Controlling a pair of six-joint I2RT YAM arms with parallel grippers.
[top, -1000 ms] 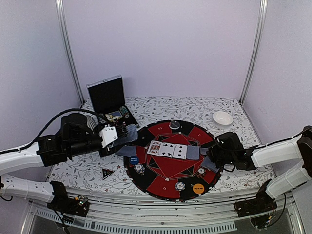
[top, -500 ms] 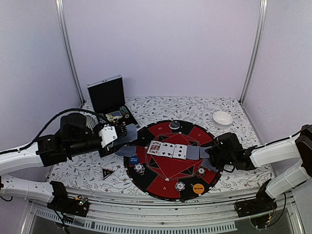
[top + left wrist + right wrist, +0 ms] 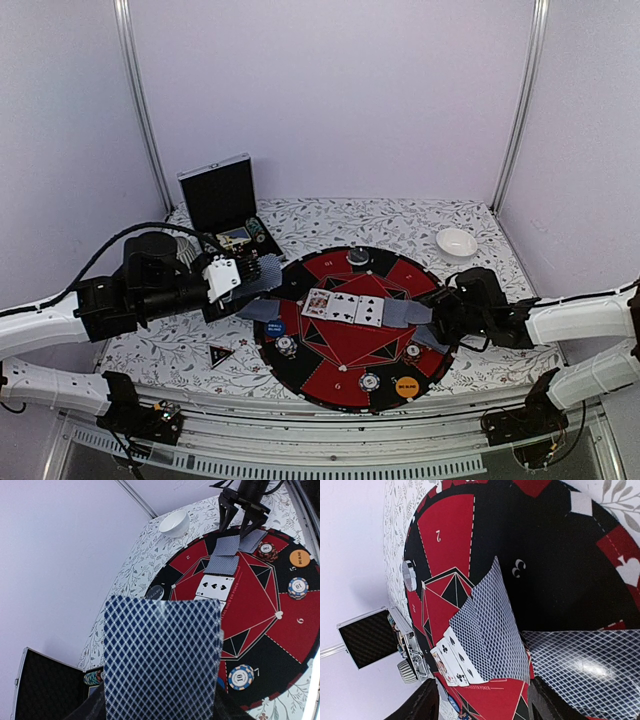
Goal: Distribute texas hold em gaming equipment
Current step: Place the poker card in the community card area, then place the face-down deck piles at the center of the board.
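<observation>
at the near rim of the mat (image 3: 338, 386) lie an orange button (image 3: 406, 386) and a striped chip (image 3: 370, 381). left of the mat sits the triangular marker (image 3: 220, 354). the right gripper (image 3: 437, 323) hangs with its jaws wide over a face-down card (image 3: 397, 314) on the mat's right side. the left gripper (image 3: 250, 276), at the mat's left edge, clamps blue-backed cards (image 3: 266, 271).

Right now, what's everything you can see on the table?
Mat: one, red-and-black, middle.
Face-up cards: three, mat's middle.
Face-down cards: at least three, grey-blue, on mat.
Striped chips: three, on mat.
Blue blind button: one, mat's left.
Orange blind button: one, mat's near edge.
Triangular marker: one, black, left of mat.
Case: one, black, open, far left.
Bowl: one, white, far right.
Left pincer: shut on held card, grey-blue.
Right pincer: open, by face-down cards.
</observation>
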